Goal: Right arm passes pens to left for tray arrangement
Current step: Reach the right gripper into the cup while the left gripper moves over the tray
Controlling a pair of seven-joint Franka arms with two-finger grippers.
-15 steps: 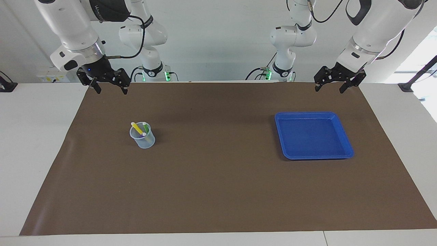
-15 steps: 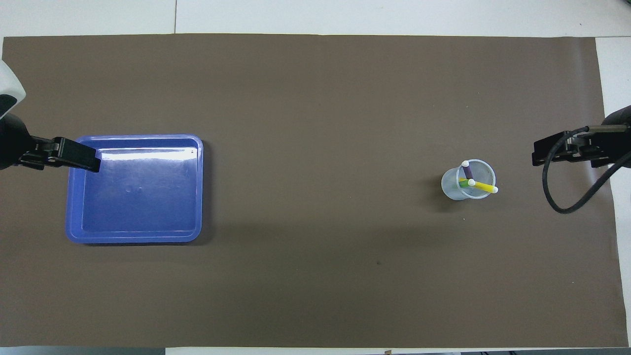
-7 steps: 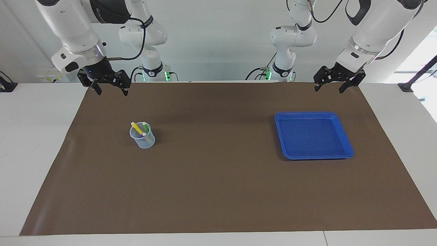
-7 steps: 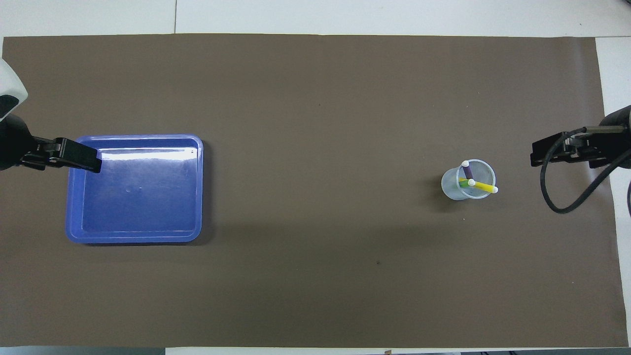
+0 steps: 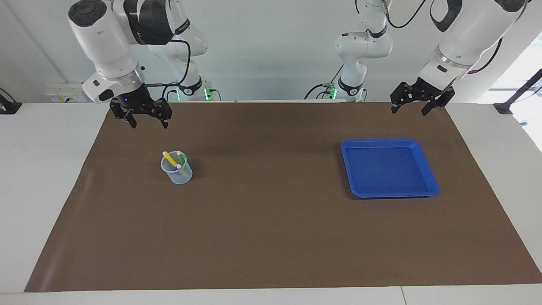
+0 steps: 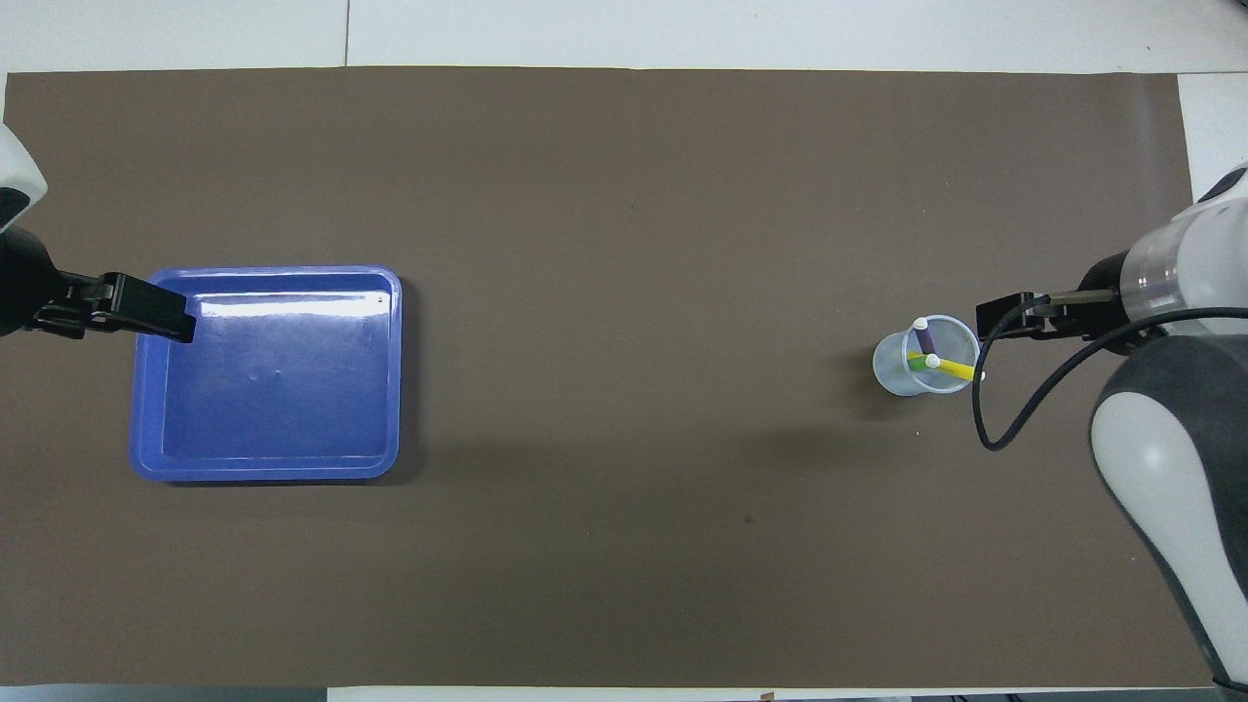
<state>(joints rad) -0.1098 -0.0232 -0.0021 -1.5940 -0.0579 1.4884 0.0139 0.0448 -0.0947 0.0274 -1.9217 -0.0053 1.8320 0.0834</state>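
- Right gripper [image 5: 145,120], open and empty, hovers above the pen cup [image 5: 177,169]; reaching seems underway.
- Next: descend onto the yellow pen [image 5: 170,158].
- Left gripper [image 5: 419,103] waits open.

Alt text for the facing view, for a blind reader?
Right gripper, fingers open, hangs over the brown mat near a clear cup holding three pens. Left gripper waits open near the empty blue tray.

One camera sits high across the table, facing both robots. The other hangs above the robots' end, staring steeply down and forward. Both stand well back, and both catch the brown mat [image 5: 271,220] [image 6: 624,546], turned half around between them.
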